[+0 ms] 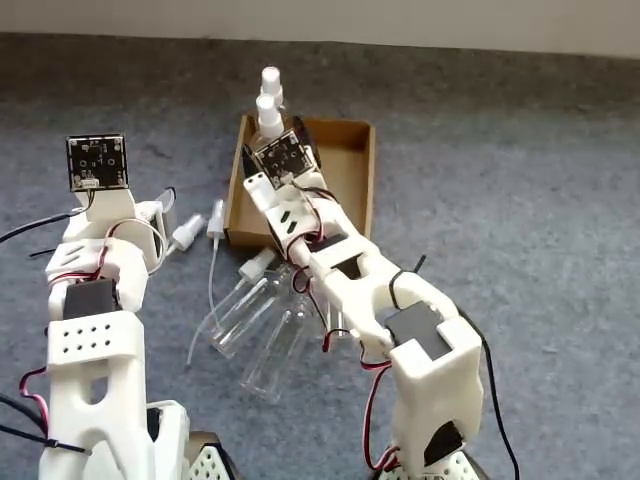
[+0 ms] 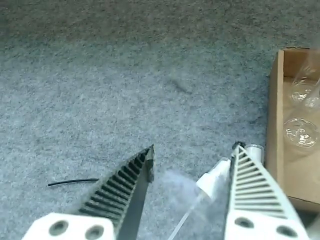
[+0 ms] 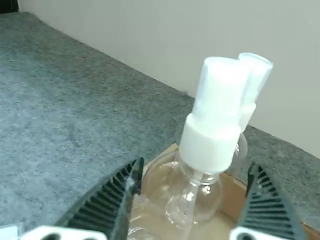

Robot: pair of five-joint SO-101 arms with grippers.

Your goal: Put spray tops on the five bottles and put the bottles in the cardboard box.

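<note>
Two clear bottles with white spray tops stand in the back left corner of the cardboard box. My right gripper hovers over that corner, open, its fingers on either side of the nearer capped bottle, with a gap on one side. The second capped bottle stands just behind. My left gripper is open low over the carpet beside the box, with a loose spray top lying below it. Another spray top lies close by.
Clear bottles lie on the grey carpet between the two arms, near the front of the box. Thin dip tubes trail from the spray tops. A black cable lies on the carpet. The box wall stands beside my left gripper.
</note>
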